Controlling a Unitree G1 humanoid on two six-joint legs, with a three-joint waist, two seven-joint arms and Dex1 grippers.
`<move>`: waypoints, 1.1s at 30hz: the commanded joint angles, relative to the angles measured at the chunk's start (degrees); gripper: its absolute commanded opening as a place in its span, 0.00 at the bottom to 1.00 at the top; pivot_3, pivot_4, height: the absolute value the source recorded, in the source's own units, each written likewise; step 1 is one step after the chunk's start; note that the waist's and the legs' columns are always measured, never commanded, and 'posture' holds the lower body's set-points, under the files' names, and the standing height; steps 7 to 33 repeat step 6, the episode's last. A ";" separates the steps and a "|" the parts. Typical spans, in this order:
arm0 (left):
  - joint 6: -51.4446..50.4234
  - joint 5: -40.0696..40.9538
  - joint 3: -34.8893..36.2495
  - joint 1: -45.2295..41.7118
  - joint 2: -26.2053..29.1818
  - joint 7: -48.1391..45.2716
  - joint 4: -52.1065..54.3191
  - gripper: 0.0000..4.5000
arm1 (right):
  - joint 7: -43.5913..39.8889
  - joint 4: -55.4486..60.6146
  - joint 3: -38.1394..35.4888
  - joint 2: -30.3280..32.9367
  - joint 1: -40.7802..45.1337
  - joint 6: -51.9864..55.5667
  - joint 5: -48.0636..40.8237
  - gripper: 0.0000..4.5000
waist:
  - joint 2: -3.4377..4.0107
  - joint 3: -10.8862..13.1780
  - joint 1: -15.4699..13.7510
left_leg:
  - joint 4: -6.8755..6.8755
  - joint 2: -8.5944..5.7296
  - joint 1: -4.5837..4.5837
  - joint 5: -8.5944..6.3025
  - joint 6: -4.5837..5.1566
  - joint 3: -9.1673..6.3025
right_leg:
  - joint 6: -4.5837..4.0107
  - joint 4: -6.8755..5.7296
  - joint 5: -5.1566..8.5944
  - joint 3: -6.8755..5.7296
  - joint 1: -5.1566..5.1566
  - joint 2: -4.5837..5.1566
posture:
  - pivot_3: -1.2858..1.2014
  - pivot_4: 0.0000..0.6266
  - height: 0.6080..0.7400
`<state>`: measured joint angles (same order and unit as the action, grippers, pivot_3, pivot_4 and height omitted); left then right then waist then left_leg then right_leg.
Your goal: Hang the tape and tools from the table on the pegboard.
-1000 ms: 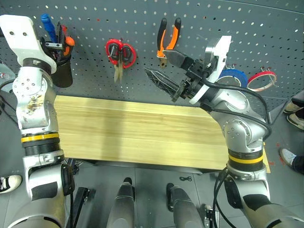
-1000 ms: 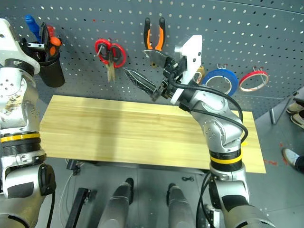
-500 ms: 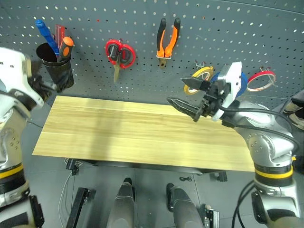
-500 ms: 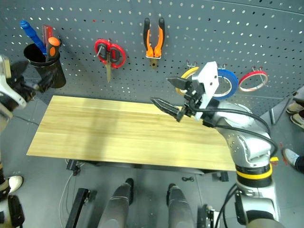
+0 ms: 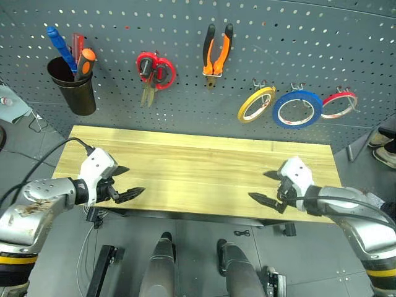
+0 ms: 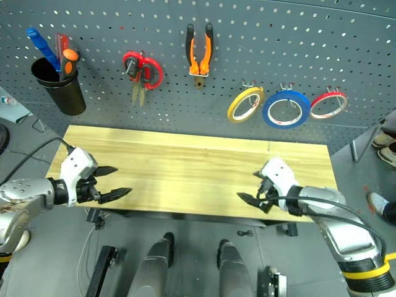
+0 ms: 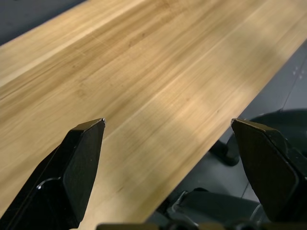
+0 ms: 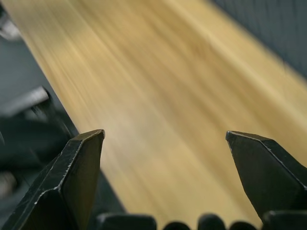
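Landmark: the table (image 5: 198, 167), light wood planks, its top bare.
Left gripper (image 5: 127, 182): over the table's near-left corner, fingers spread wide, nothing between them.
Black cup (image 5: 73, 85): on the pegboard (image 5: 309, 37) above the table's left end; the blue-handled screwdriver (image 5: 60, 38) stands in it beside an orange-handled tool (image 5: 86, 60) and a red tool (image 5: 77, 42); their lower ends are hidden.
Red-handled scissors (image 5: 154, 71): hung right of the cup.
Pliers (image 5: 216, 52): hung above the table's middle.
Tape (image 5: 256, 104): on a hook above the table's right half, tilted.
Blue roll (image 5: 299, 109), red roll (image 5: 339, 105): hung right of the tape.
Right gripper (image 5: 267, 187): over the table's near-right edge, fingers spread, holding nothing.
Black-handled scissors: cannot make out.
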<state>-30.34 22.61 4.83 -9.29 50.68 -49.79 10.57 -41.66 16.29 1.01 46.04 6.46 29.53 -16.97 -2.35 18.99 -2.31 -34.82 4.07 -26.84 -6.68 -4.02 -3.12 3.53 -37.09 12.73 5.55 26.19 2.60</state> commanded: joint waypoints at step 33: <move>10.83 -6.68 -5.11 -1.43 -7.08 -0.07 -9.12 1.00 | 3.94 -2.58 -2.00 -3.48 -2.29 -4.14 4.28 1.00 | 0.01 -0.02 0.46 | -0.02 0.00 0.00 0.01 0.02 -0.02 | 0.04 -0.04 -0.03 0.00 -0.01 -0.02 | 0.56 0.47 1.00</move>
